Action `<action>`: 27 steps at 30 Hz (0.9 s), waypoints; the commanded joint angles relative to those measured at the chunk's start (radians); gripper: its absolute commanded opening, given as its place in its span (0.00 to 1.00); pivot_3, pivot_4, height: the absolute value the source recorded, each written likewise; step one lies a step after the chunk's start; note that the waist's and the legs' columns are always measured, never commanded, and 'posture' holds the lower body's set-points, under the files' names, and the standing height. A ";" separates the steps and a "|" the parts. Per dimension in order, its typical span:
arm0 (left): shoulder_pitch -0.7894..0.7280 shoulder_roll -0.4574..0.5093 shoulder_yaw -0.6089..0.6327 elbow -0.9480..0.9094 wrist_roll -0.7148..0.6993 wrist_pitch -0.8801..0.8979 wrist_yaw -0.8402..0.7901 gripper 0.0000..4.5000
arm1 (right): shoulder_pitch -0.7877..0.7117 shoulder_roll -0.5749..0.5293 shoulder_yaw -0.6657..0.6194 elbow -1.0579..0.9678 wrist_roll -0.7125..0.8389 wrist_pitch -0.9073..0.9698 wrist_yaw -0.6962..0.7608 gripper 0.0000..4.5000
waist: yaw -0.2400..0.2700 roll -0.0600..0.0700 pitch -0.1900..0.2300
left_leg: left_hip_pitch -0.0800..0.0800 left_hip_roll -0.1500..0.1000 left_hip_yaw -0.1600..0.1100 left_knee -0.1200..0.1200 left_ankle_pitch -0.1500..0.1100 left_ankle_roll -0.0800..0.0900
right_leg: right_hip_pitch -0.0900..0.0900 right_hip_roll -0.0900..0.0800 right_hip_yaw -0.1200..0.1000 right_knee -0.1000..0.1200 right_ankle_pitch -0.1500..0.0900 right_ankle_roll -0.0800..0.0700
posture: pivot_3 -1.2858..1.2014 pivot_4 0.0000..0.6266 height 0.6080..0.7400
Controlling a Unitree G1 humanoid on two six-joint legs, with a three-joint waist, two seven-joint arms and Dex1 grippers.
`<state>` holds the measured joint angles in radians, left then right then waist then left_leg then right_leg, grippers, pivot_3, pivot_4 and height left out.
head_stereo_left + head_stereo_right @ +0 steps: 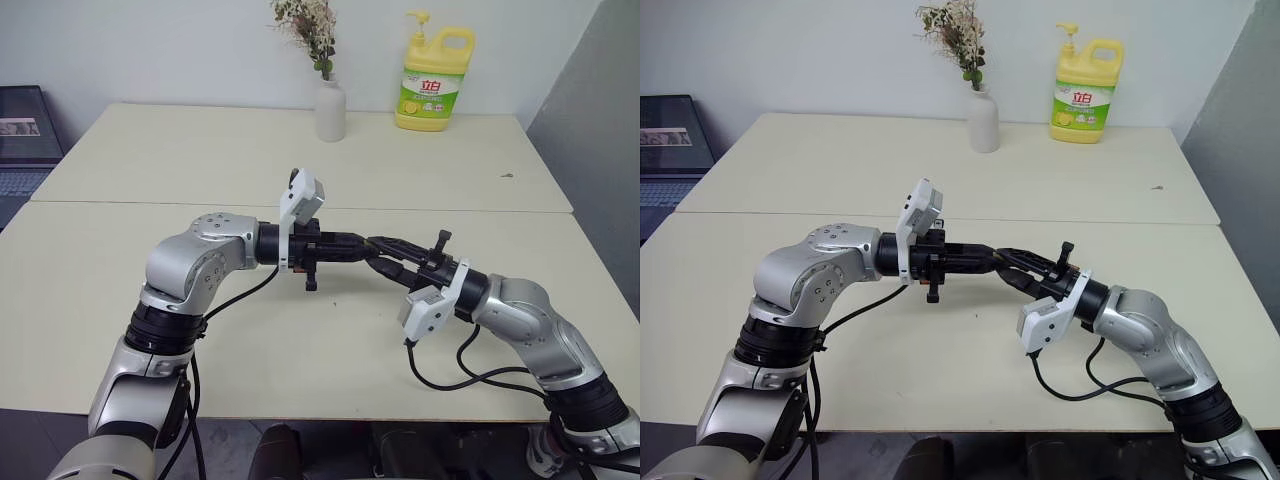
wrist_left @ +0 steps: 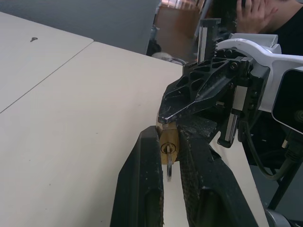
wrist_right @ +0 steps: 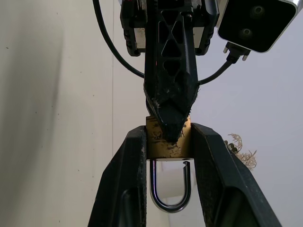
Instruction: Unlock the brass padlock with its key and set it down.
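A: So, how far along with the brass padlock (image 3: 158,149)?

B: Midway, by the look of it. Held up in the air over the middle of the near tabletop (image 1: 300,330), not resting on anything. Clamped by its gold body in the right hand (image 3: 168,132), one finger pressing on each side.

A: And the left hand (image 2: 166,139)?

B: Closed in tight at the keyhole end, meeting the right hand tip to tip. Key (image 2: 168,150) already seated in the lock, with its ring (image 2: 169,172) dangling between the fingers. Gripping the brass body, most likely; hard to rule out the key itself.

A: Unlocked, then?

B: Possibly. One leg of the shackle (image 3: 153,187) sunk in the body, the other ending just short of it with a small gap. Looks sprung, but too fine to swear to. Otherwise, needs a turn of the key.

A: What remains?

B: Confirming the release, letting go with the right, then lowering the lock onto the tabletop.

A: Anything in the way?

B: Nothing below the hands. White vase (image 1: 330,110) with dried sprigs and a yellow detergent bottle (image 1: 435,80) far back, well apart from the work. Somebody's hand (image 2: 255,9) beyond the tabletop's right side, also well apart. Main worry: such a tiny lock slipping between two crowding sets of fingers.
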<state>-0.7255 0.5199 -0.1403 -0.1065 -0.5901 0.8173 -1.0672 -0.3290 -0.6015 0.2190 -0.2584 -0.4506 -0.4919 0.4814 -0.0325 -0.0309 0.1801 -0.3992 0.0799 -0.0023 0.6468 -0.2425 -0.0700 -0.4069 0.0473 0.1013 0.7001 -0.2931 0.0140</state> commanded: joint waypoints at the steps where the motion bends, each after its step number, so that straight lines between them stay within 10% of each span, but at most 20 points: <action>1: -0.013 -0.005 0.002 -0.014 0.002 -0.017 0.003 0.03 | -0.023 0.015 -0.005 -0.042 0.028 0.002 0.003 0.21 | 0.000 0.000 0.000 | 0.000 0.000 0.000 0.000 0.000 0.000 | 0.000 0.000 0.000 0.000 0.000 0.000 | 0.52 0.24 1.00; 4: -0.010 -0.002 0.003 -0.014 0.002 -0.021 -0.001 0.03 | -0.015 0.017 -0.023 -0.045 0.042 0.036 0.011 0.21 | 0.000 0.000 0.000 | 0.000 0.000 0.000 0.000 0.000 0.000 | 0.000 0.000 0.000 0.000 0.000 0.000 | 0.52 0.24 1.00; 11: -0.008 0.002 0.008 -0.009 0.004 -0.037 -0.007 0.03 | 0.031 -0.029 -0.070 -0.064 0.057 0.098 0.042 0.82 | 0.001 0.000 0.000 | 0.000 0.000 0.000 0.000 0.000 0.000 | 0.000 0.000 0.000 0.000 0.000 0.000 | 0.52 0.24 1.00; 18: -0.010 0.005 0.008 0.015 0.011 -0.064 -0.023 0.03 | 0.158 -0.107 -0.189 -0.118 0.141 0.088 0.047 0.83 | 0.001 0.000 0.000 | 0.000 0.000 0.000 0.000 0.000 0.000 | 0.000 0.000 0.000 0.000 0.000 0.000 | 0.52 0.24 1.00; 27: -0.017 0.006 0.007 0.028 -0.001 -0.067 -0.071 0.03 | 0.218 -0.130 -0.181 -0.270 0.512 0.221 0.203 0.14 | -0.001 0.000 0.000 | 0.000 0.000 0.000 0.000 0.000 0.000 | 0.001 0.000 0.000 0.000 0.000 0.000 | 0.52 0.24 1.00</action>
<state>-0.7247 0.5237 -0.1421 -0.0658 -0.5745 0.7628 -1.1216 -0.1068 -0.7265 0.0355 -0.4608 -0.0156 -0.2998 0.6537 -0.0335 -0.0309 0.1801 -0.3988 0.0797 -0.0025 0.6467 -0.2426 -0.0699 -0.4062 0.0474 0.1014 0.7001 -0.2932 0.0142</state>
